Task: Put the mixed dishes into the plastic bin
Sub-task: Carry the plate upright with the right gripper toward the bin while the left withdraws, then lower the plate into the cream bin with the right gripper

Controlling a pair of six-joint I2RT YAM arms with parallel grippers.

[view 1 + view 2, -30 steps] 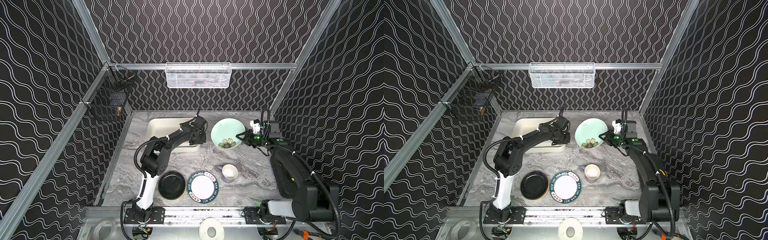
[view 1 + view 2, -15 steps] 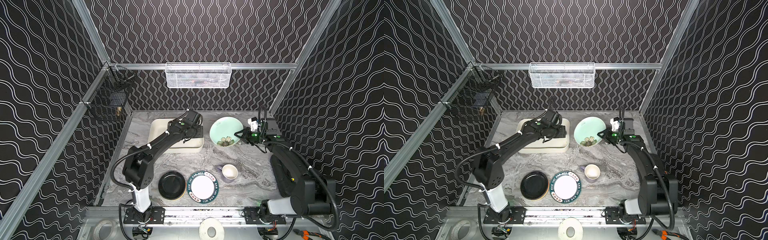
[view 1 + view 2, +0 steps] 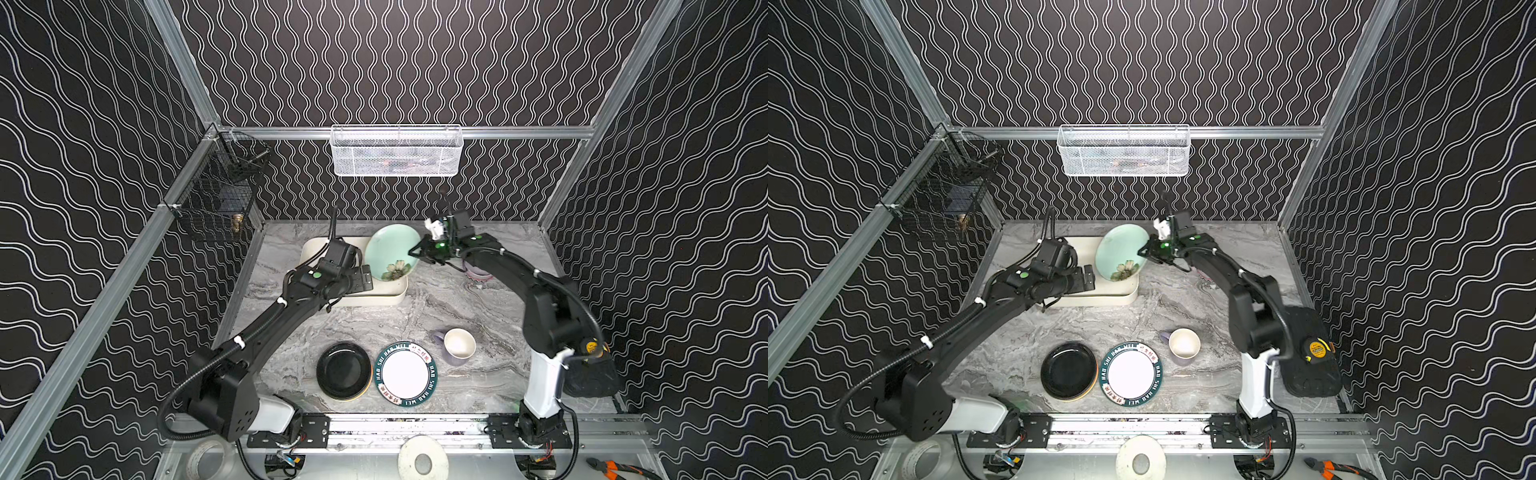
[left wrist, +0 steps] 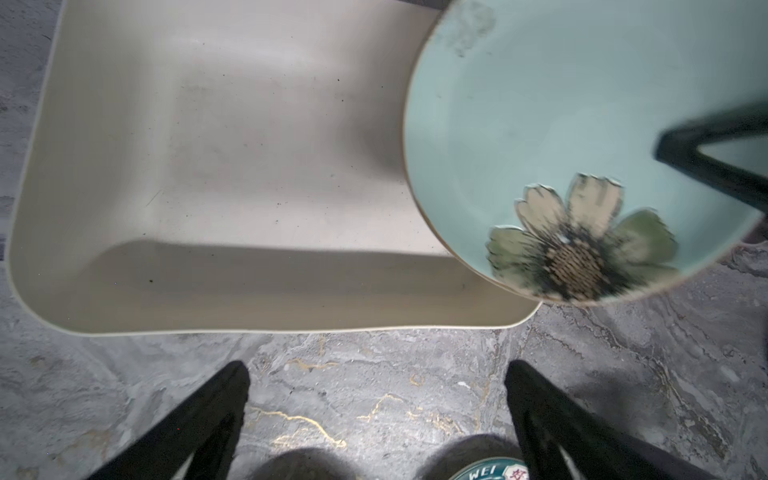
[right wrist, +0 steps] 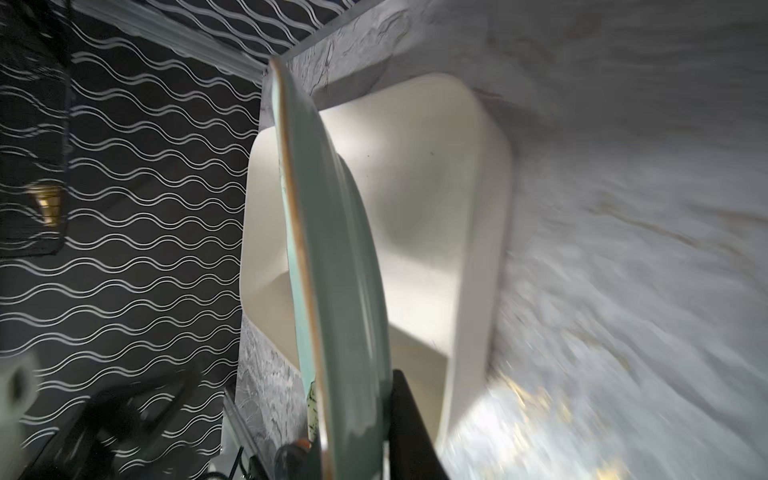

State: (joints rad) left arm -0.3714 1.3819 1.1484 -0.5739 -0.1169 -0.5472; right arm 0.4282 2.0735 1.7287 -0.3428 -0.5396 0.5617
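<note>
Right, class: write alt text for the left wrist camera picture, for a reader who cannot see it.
A pale green plate with a flower hangs over one corner of an empty cream bin. The left claw stands wide open above the marble table.

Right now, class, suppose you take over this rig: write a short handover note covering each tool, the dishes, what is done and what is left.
Left tool: open, empty, over the near side of the plastic bin.
Right tool: shut on the mint-green plate, held tilted over the bin's right end.
On the table: black plate, lettered plate, lavender mug. A lavender bowl shows partly behind the right arm.
Done: nothing has been released in the bin yet.
Left: lower and release the mint-green plate, then bring over the rest.
</note>
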